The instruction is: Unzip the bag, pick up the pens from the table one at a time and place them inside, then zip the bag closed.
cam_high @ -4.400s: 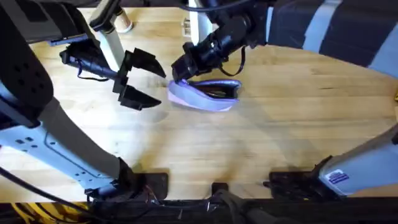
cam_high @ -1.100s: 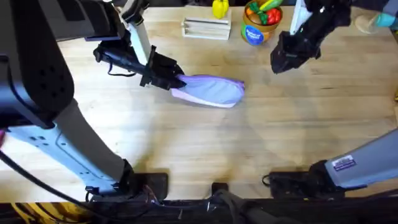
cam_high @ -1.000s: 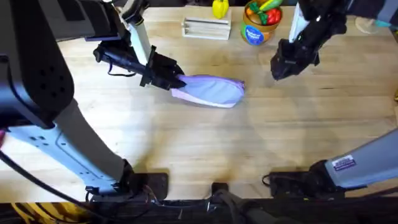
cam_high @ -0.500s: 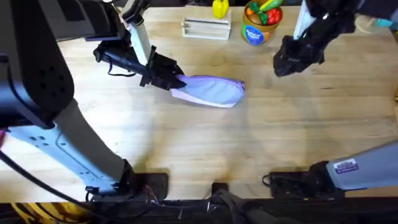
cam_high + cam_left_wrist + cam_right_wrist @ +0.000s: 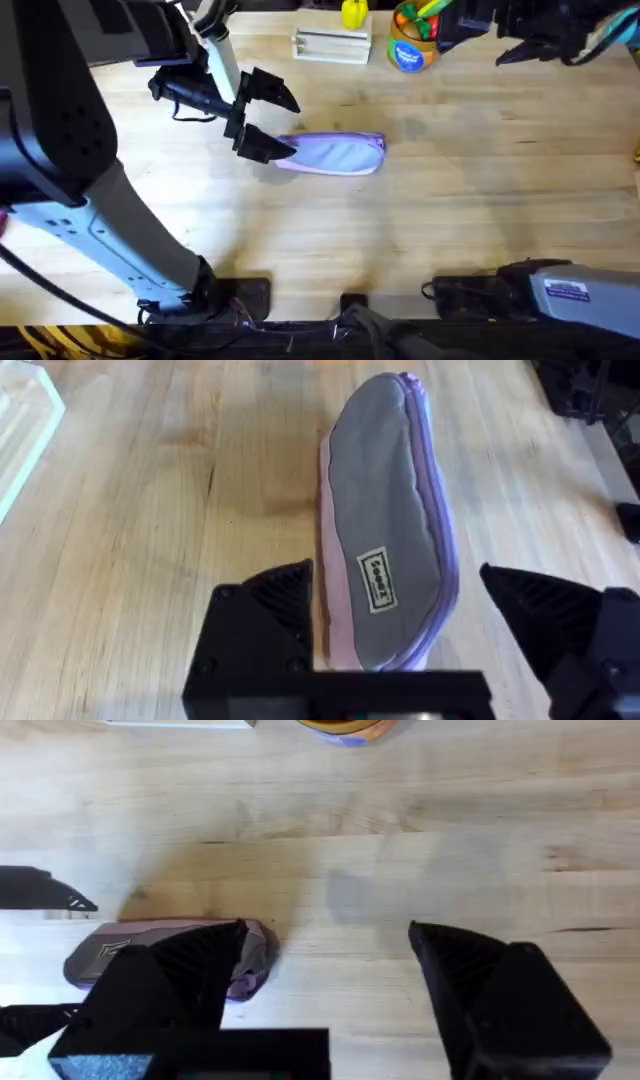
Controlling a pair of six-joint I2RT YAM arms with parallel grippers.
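The lavender bag lies flat on the table, its zipper closed along its length. My left gripper stands open at the bag's left end, one finger on either side of it. In the left wrist view the bag stretches away from between the black fingers of that gripper, without touching them. My right gripper hangs open, high over the table's far right, well away from the bag. From its wrist view the gripper looks down mostly on bare wood. The pens are out of view.
A white slatted rack sits at the table's far edge. Beside it are a yellow toy and an orange-and-blue cup holding toy vegetables. Bare wood stretches in front of and to the right of the bag.
My left gripper has opened and let go of the bag's left end, and the bag has settled flat. The right gripper has risen, moved back to the far right and opened.
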